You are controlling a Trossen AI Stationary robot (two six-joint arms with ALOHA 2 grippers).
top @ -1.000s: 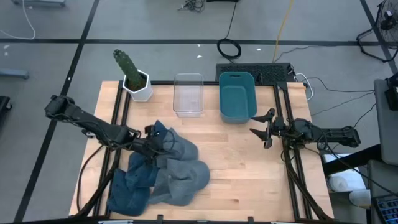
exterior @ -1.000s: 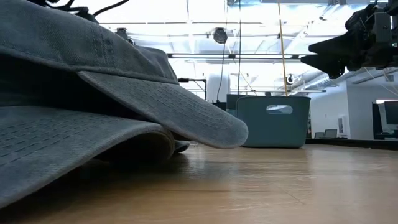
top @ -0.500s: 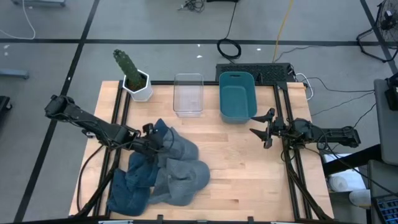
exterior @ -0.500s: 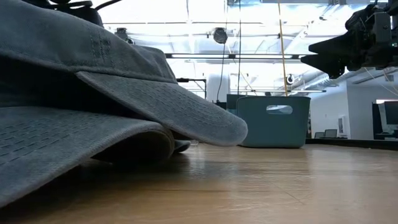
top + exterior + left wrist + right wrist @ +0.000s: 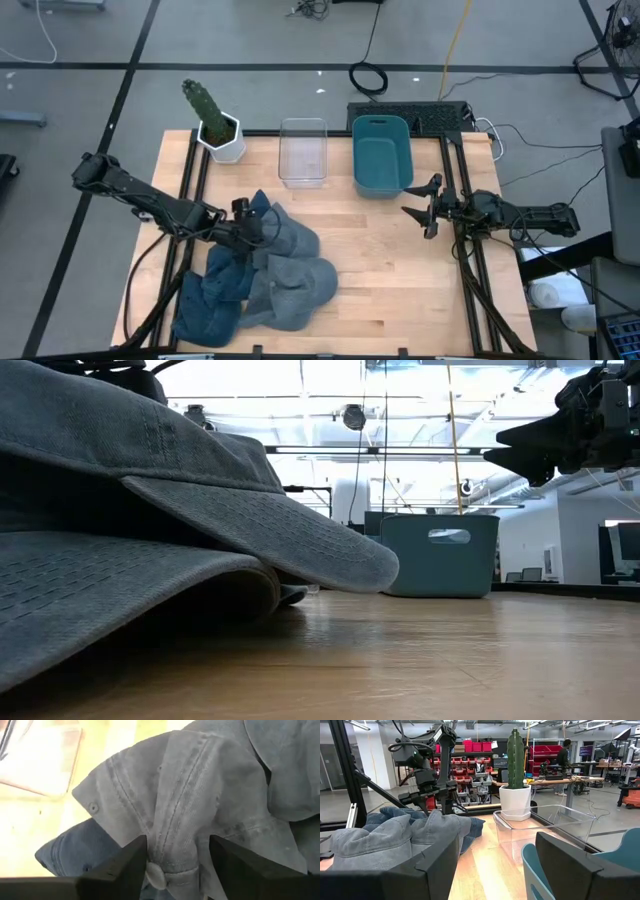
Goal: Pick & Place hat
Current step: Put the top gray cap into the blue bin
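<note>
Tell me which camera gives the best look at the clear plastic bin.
The high view: the clear bin shows whole from above, between the potted cactus and the teal bin. The right wrist view shows its near walls at an angle; the left wrist view catches only a blurred corner; in the low view I cannot pick it out.

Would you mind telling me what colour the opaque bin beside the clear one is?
Teal; the opaque plastic bin shows best in the high view.

Potted cactus [image 5: 212,120], clear bin [image 5: 303,152], teal bin [image 5: 381,153]
</note>
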